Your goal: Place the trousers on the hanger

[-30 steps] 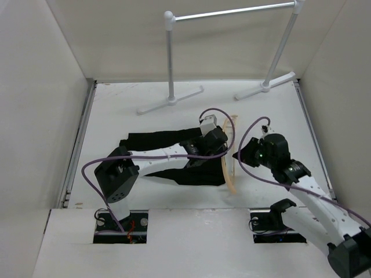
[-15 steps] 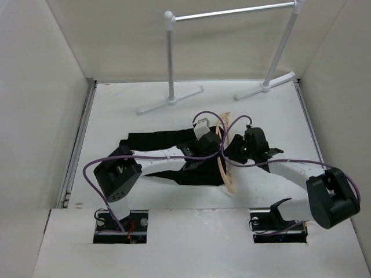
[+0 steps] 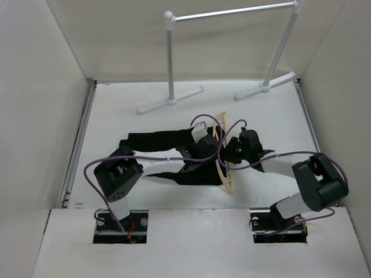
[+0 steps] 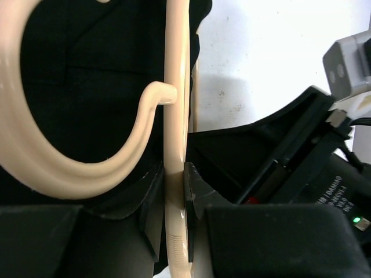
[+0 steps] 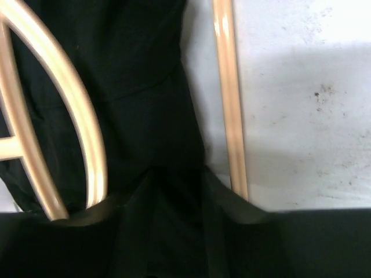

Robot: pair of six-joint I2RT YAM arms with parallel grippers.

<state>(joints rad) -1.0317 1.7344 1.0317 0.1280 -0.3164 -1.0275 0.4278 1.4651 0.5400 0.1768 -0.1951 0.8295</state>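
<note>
The black trousers (image 3: 153, 152) lie flat in the middle of the table. The tan wooden hanger (image 3: 222, 169) lies along their right end. My left gripper (image 3: 204, 146) is shut on the hanger's shoulder; the hook (image 4: 142, 119) curls to the left over the cloth. My right gripper (image 3: 231, 152) is low at the trousers' right edge, just right of the left gripper. In the right wrist view its jaws (image 5: 177, 174) stand close together with black cloth (image 5: 139, 75) between them, the hanger's shoulder (image 5: 87, 127) to the left and its bar (image 5: 228, 98) to the right.
A white-and-silver garment rail (image 3: 232, 11) stands at the back, its feet (image 3: 171, 99) on the table. White walls enclose the left, right and back. The right gripper's body (image 4: 301, 156) shows close beside the left one.
The right arm has swung left and down from the hanger's right side to the trousers' edge. The left gripper has shifted the hanger slightly, tilting its top leftward.
</note>
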